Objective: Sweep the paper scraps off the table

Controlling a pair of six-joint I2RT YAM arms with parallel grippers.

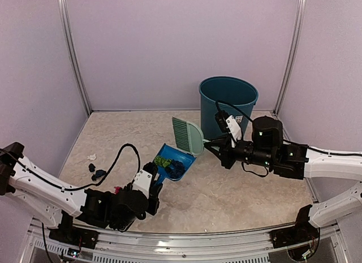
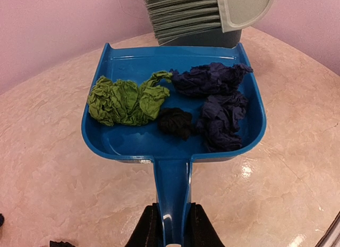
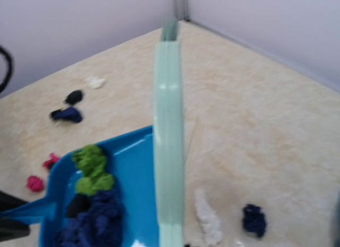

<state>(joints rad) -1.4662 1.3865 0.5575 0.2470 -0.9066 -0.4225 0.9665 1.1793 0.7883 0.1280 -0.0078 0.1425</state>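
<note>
Left jaws are clenched on the handle of the blue dustpan (image 2: 127, 66), with a dark finger pressed to each side of it in the left wrist view. Beyond the left arm, loose paper scraps (image 1: 100, 174) lie on the beige worktop (image 1: 237, 189). There is a white one nearest the wall, a black and a navy one close together, and pink bits (image 3: 34, 182) near the pan's handle.

Inside the dustpan sit a green wad (image 2: 125, 101) at the left, a small black wad (image 2: 175, 122) in the middle and navy wads (image 2: 218, 106) at the right, all touching one another. Past the pan's open mouth is the pale green hand brush (image 1: 188, 136), its bristle side facing left. I cannot tell whether it touches the worktop.

Right jaws grasp the brush handle from the right, as the top view shows. Right of the brush, a white scrap (image 3: 207, 218) and a navy scrap (image 3: 254, 219) rest on the worktop, near each other. A teal bin (image 1: 228, 99) stands behind the right arm, near the back wall.
</note>
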